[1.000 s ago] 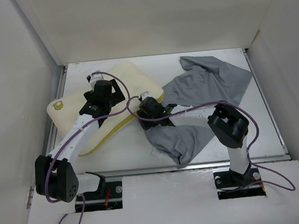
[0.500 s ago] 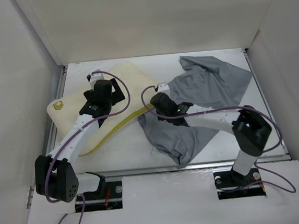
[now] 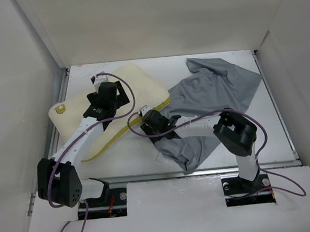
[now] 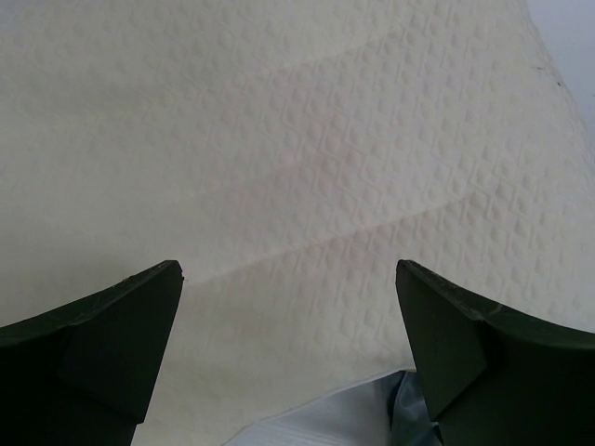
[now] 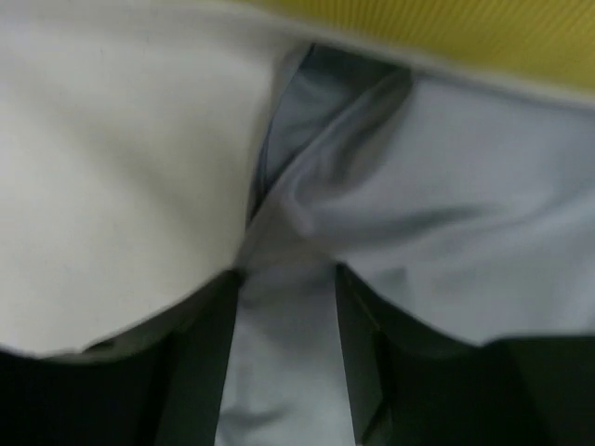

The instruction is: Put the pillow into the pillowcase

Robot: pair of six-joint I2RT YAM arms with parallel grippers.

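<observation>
Pillow (image 3: 141, 82) lies diagonal, near-left to far-right; logo (image 3: 60, 108) unreadable. L gripper (image 4: 288, 269) splayed above it; R gripper (image 5: 286, 279) straddles pillowcase (image 3: 212, 86), grip unclear, blurry.

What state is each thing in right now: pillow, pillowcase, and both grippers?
pillow: lying flat, uncovered, outside the pillowcase.
pillowcase: crumpled to the right of the pillow, nothing seen inside.
left gripper: open, jaws wide over the pillow's top.
right gripper: grey cloth between its jaws; whether it grips cannot be told.
</observation>
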